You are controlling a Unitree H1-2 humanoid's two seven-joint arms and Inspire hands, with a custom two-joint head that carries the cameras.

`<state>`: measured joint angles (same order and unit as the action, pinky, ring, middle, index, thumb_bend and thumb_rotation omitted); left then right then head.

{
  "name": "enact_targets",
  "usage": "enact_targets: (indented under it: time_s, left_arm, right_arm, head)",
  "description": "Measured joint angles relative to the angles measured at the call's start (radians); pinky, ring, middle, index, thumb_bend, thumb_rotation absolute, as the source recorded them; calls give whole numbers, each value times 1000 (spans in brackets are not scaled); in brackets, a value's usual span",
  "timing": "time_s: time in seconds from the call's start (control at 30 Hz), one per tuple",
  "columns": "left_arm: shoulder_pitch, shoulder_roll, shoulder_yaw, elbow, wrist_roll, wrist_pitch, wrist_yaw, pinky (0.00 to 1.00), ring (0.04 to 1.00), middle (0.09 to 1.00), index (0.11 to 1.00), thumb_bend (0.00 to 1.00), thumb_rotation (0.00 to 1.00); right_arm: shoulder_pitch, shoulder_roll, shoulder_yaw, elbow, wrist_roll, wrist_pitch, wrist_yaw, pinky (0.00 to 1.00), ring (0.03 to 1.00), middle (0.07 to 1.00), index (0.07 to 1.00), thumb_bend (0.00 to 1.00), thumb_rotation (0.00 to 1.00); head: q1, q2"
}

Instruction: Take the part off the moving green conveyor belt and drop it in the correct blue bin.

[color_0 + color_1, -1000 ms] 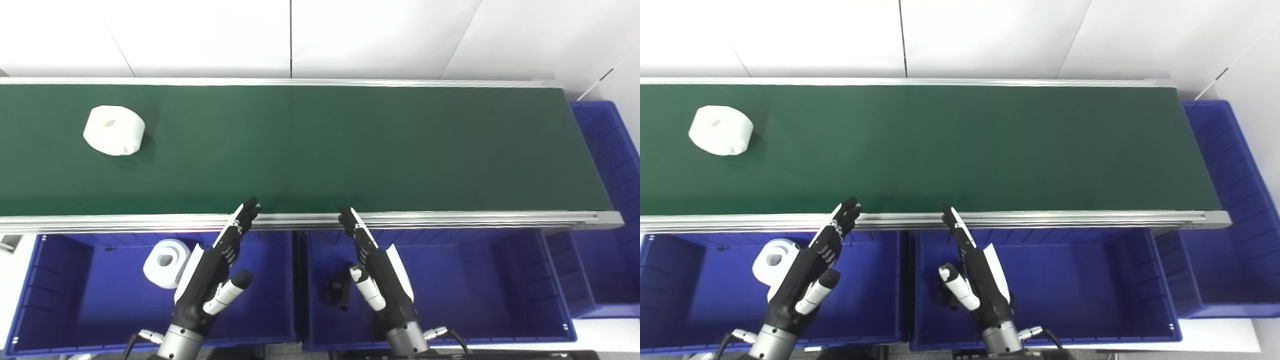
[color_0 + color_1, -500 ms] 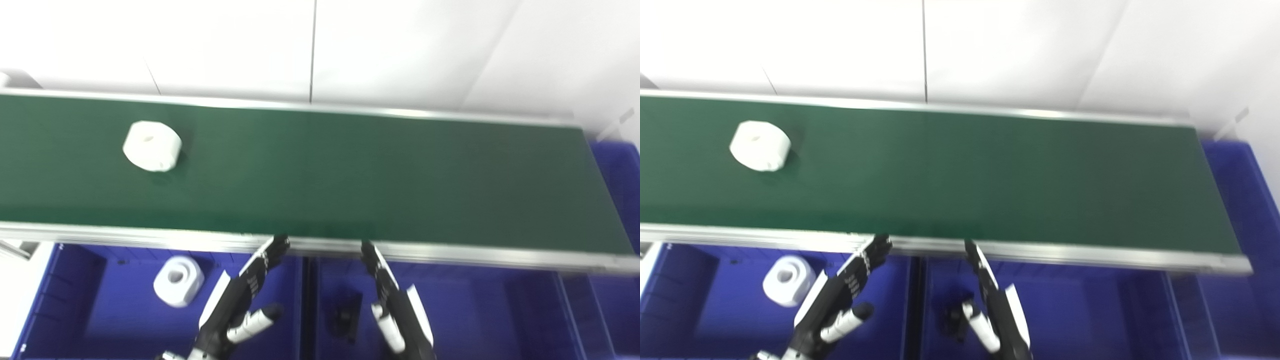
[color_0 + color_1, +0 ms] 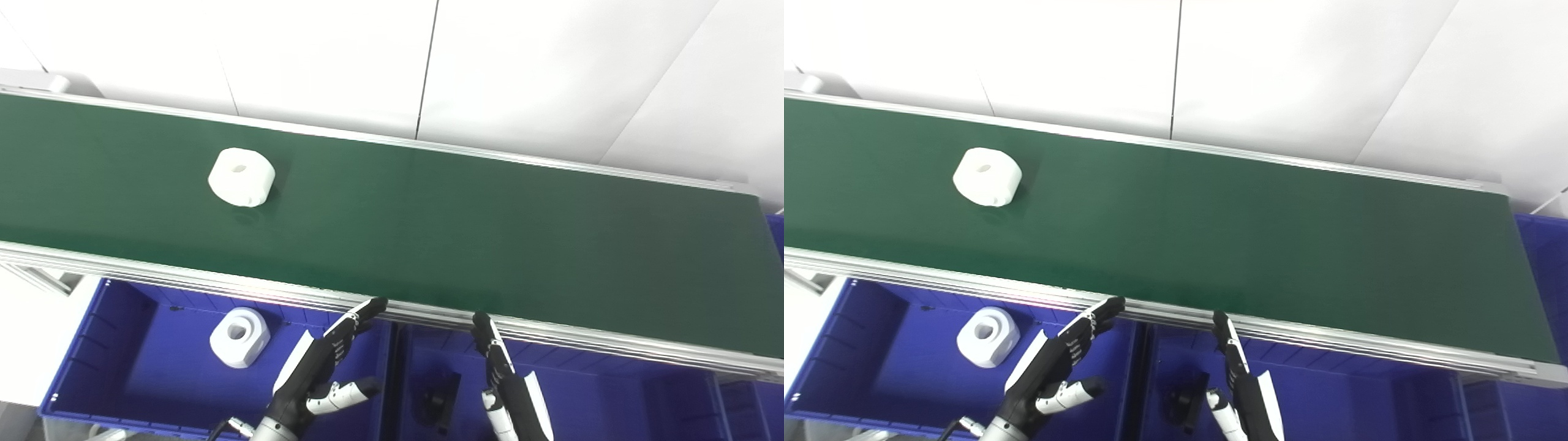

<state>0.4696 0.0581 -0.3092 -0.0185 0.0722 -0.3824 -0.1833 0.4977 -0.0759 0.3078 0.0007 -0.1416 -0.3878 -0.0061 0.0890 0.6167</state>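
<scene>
The white part [image 3: 241,177], a squat ring with a centre hole, lies flat on the belt [image 3: 465,226] at about ten o'clock from the hands, well apart from them; it looks rigid, light and smooth, so a grasp across its outer wall from above seems safest. The left hand [image 3: 318,373] and right hand [image 3: 511,392] hover over the bins [image 3: 104,343], fingers spread and empty, tips at the belt's near rail

Right hand [image 3: 511,392] cut off at bottom edge, palm partly out of frame. Belt [image 3: 429,220] runs off left edge. Black part [image 3: 442,395] in bin: shape unclear.
</scene>
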Motion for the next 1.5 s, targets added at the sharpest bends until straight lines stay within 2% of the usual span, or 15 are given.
enact_targets:
  time_s: [0.2, 0.4, 0.47, 0.57, 0.7, 0.83, 1.13, 1.37, 1.47, 1.5]
  left_arm:
    - [-4, 1, -2, 0, 3, 4, 0, 903, 938, 909, 878, 817, 635]
    - [-13, 4, -5, 8, 4, 4, 0, 887, 934, 906, 867, 818, 624]
    - [-17, 3, -5, 21, 6, 3, 0, 872, 927, 904, 865, 821, 628]
    - [-26, 2, -5, 56, 18, -4, 2, 860, 920, 897, 858, 824, 627]
    - [-27, 2, -4, 80, 23, -14, 3, 850, 911, 889, 856, 812, 621]
    - [-35, 2, -4, 96, 23, -36, 3, 847, 910, 891, 863, 798, 618]
    - [-44, 3, -3, 103, 29, -36, 4, 822, 901, 884, 850, 808, 627]
    - [-45, 5, -1, 104, 33, -37, 3, 822, 903, 888, 852, 813, 611]
    - [-44, 9, -4, 95, 23, -37, -3, 834, 909, 896, 861, 831, 569]
    - [-40, 14, -8, 77, 18, -36, -8, 833, 909, 894, 856, 842, 519]
  right_arm:
    - [-4, 0, -4, 6, 0, -9, 0, 978, 963, 977, 995, 904, 1000]
    - [-18, 0, -4, 37, -2, -15, 0, 973, 954, 971, 992, 882, 1000]
    - [-21, 0, -4, 42, -3, -16, 0, 966, 953, 971, 992, 882, 1000]
    - [-29, 0, -4, 65, -2, -21, -1, 960, 950, 965, 985, 892, 1000]
    - [-33, 0, -3, 76, 3, -32, -1, 985, 954, 963, 980, 885, 1000]
    - [-39, -1, -2, 93, 2, -49, -5, 989, 952, 956, 966, 908, 1000]
    - [-45, -1, -1, 99, 3, -54, -13, 1000, 934, 948, 964, 903, 1000]
    - [-46, 0, 4, 100, 3, -54, -15, 1000, 943, 954, 965, 906, 1000]
    - [-45, 0, 6, 99, 3, -54, -15, 997, 941, 954, 963, 896, 1000]
    - [-45, -1, 7, 98, 3, -54, -14, 998, 939, 955, 964, 891, 1000]
  head:
    - [11, -6]
    - [-3, -47]
    - [-3, -48]
    - [-3, -93]
    - [-6, -118]
    - [-9, -121]
    - [-14, -126]
    - [-21, -114]
    - [-18, -95]
    - [-18, -91]
